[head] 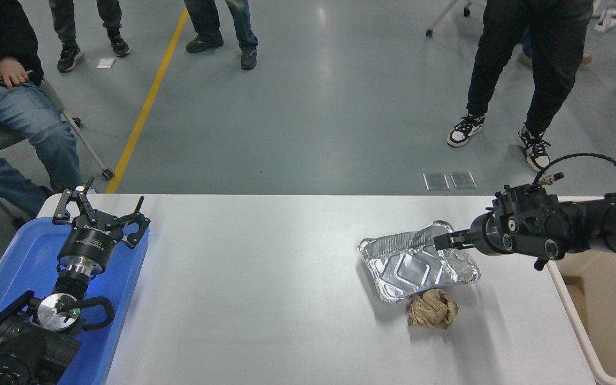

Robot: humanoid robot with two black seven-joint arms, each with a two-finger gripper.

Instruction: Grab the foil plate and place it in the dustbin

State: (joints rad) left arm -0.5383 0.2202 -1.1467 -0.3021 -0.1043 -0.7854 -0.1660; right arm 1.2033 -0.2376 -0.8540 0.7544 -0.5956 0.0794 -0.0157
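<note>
At centre right of the frame, the right gripper (443,239) is open above the far right rim of the foil plate (412,264), so grasp it, then lift gently, clear the paper ball (433,309), toward the dustbin (597,299) at lower right.

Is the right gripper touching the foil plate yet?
Not yet. In the head view the right gripper has its fingertips open above the foil plate's far right rim corner, which is bent upward there.
</note>
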